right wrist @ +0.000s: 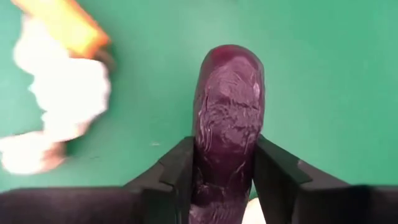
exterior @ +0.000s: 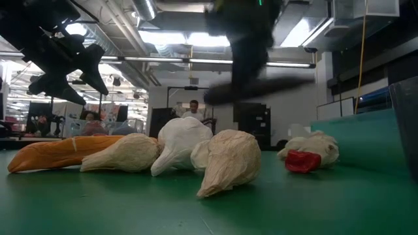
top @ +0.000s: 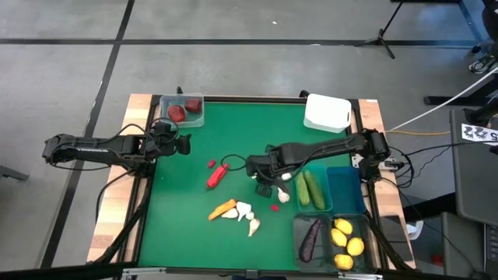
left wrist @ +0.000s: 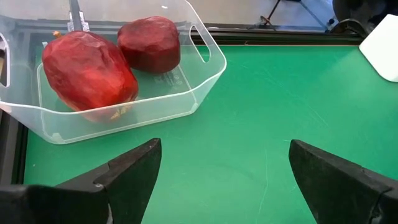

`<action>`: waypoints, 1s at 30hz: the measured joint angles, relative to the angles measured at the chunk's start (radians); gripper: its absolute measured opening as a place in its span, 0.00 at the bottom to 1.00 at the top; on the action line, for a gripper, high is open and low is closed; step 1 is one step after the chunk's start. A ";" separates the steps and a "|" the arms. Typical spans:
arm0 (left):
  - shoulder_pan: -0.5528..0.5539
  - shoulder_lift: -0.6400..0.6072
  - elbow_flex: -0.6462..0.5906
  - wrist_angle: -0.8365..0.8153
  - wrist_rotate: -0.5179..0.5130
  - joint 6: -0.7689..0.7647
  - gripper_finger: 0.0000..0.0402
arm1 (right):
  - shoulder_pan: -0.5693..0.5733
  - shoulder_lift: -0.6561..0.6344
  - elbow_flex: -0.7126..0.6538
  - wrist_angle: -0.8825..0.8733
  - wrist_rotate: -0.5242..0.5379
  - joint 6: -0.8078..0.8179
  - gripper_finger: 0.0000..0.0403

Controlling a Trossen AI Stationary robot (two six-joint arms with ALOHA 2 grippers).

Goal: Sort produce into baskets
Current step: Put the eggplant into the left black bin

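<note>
Purple eggplant (right wrist: 227,118) clamped in right end effector (right wrist: 225,167) mid-bench, likely bound for dark bin (top: 297,237) holding its match. Left end effector (left wrist: 222,174) parked apart beside clear bin (left wrist: 205,74).

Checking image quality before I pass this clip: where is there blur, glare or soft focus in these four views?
Low view: the arm overhead is smeared by motion, ceiling lights flare white, while the garlic is sharp. Right wrist view: the eggplant between the fingers is fairly crisp, the garlic and carrot behind are blurred. Left wrist view: sharp, faint reflections on the clear basket. High view: evenly lit.
</note>
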 joint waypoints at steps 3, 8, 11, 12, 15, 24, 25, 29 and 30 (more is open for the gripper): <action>0.000 0.000 0.000 0.000 0.000 0.001 0.86 | 0.010 0.000 0.161 -0.167 -0.065 -0.108 0.34; 0.000 0.000 0.000 0.000 0.000 0.011 0.86 | 0.097 0.000 0.413 -0.515 -0.074 -0.275 0.34; 0.000 0.000 0.000 -0.001 0.000 0.014 0.86 | 0.183 -0.012 0.505 -0.590 -0.074 -0.261 0.34; 0.000 0.000 0.000 -0.001 0.000 0.014 0.86 | 0.215 -0.031 0.509 -0.573 -0.078 -0.243 0.34; 0.000 0.000 0.000 -0.001 -0.001 0.014 0.86 | 0.324 -0.087 0.512 -0.550 -0.077 -0.148 0.34; 0.000 0.000 0.000 -0.001 -0.001 0.013 0.86 | 0.655 -0.131 0.509 -0.569 0.407 0.911 0.34; 0.000 0.000 0.000 -0.001 -0.001 0.013 0.86 | 0.685 -0.127 0.505 -0.571 0.429 0.998 0.34; 0.000 0.000 0.000 0.000 0.005 0.011 0.86 | 0.762 -0.118 0.436 -0.588 0.508 1.321 0.34; 0.000 0.000 0.000 0.000 0.006 0.011 0.86 | 0.772 -0.116 0.409 -0.585 0.529 1.394 0.34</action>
